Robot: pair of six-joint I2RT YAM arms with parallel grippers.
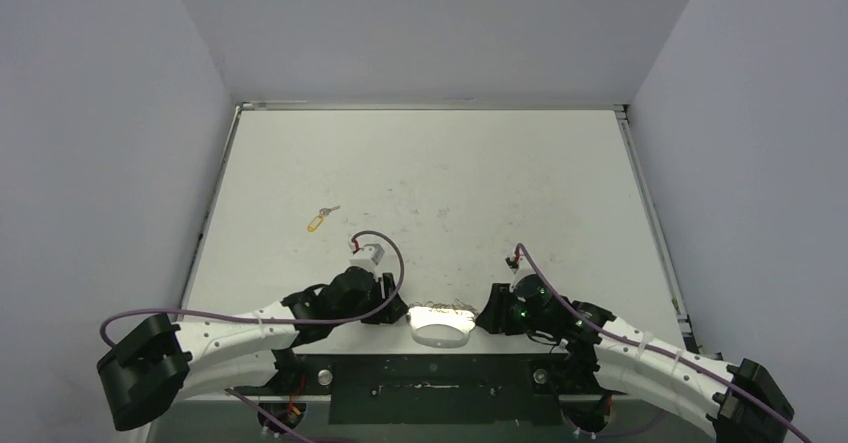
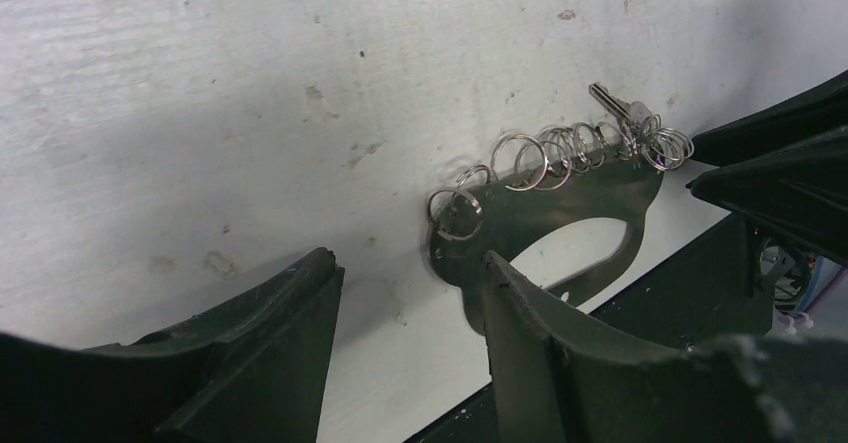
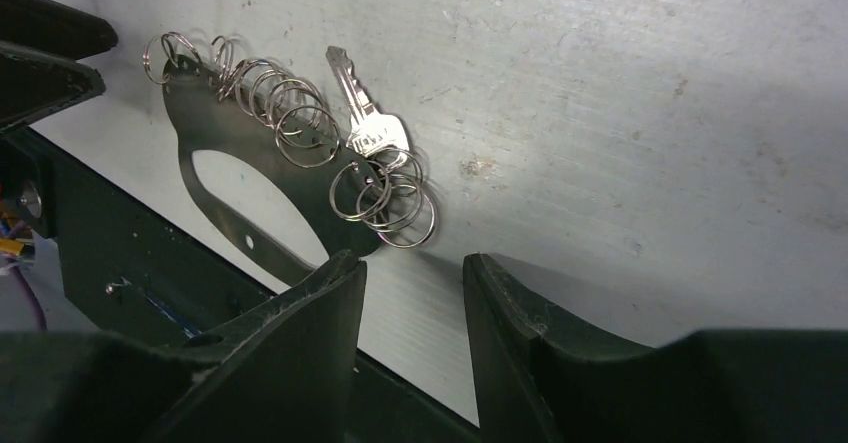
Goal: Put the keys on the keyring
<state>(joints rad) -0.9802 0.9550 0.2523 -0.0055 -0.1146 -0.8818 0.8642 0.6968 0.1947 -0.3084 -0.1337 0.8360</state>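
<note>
Overhead, the flat silver-grey oval metal keyring (image 1: 440, 316) between my wrists is blown-out white glare, and the small silver key with the yellow oblong tag (image 1: 318, 220) is too tiny to show its teeth. In the left wrist view the keyring's lower part is hidden behind one of my left jaws. In the right wrist view its lower edge lies behind one of my right jaws, and small split rings (image 3: 385, 193) cover part of the head of the plain silver key (image 3: 350, 93).

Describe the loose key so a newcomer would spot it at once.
Start at the table, left half, beyond the left arm. The tagged key lies alone there, away from the keyring at the near edge. Its yellow oblong tag sets it apart from the plain silver key among the rings.
</note>
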